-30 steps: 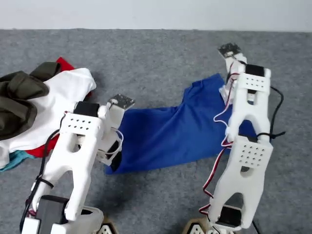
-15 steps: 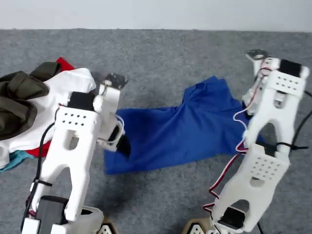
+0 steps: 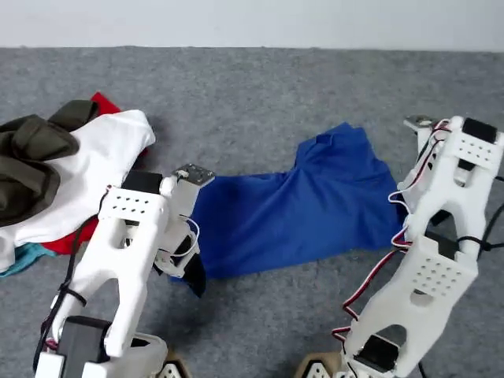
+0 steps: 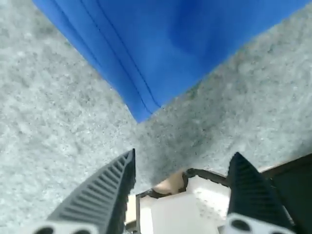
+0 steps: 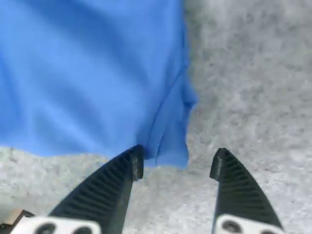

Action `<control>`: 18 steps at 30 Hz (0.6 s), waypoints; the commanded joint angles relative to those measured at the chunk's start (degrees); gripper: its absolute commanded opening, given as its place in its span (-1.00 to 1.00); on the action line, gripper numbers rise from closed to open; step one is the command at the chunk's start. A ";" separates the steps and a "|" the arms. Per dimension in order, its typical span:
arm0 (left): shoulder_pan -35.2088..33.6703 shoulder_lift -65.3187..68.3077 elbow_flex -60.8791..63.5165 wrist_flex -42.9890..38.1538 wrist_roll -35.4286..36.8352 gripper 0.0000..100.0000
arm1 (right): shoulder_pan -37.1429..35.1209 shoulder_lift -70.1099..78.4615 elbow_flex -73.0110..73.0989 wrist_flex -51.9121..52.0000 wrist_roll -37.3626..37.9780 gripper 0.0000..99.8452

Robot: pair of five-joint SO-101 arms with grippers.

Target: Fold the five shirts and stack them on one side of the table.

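Left hand [image 4: 184, 163] spread wide, empty, just short of blue shirt [image 3: 299, 213] near-left corner. Right hand [image 5: 178, 158] part open, straddling shirt's near-right corner; likely paired pinch for fold. Shirt lies mid-counter [image 3: 260, 87]; unfolded pile [image 3: 87, 169] heaped at left edge, keeping folding space free.

The grey, felt-covered counter [image 3: 260, 94] carries a blue cotton shirt [image 3: 307, 209] spread roughly flat near its middle. Well apart, at the left edge in the high view, lies a heap: a white shirt [image 3: 94, 165] under an olive-green garment [image 3: 31, 165], with a red shirt [image 3: 67, 240] and a teal shirt [image 3: 20, 260] showing beneath.
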 commanded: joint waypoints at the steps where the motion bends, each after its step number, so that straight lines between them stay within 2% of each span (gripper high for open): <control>1: 0.26 -1.32 0.13 -1.14 -0.79 -0.41 | -2.07 -2.77 0.18 1.80 0.70 -0.52; 5: 0.00 -1.32 0.13 -3.08 -0.70 -0.41 | -4.62 -0.13 0.18 -0.22 0.62 -0.55; 12: -0.09 -1.32 0.13 -1.58 -0.70 -0.41 | -6.29 5.58 0.00 0.48 0.35 -0.97; 18: -0.09 -1.41 0.04 -1.23 -0.70 -0.41 | -2.95 7.08 0.09 0.04 0.70 -0.98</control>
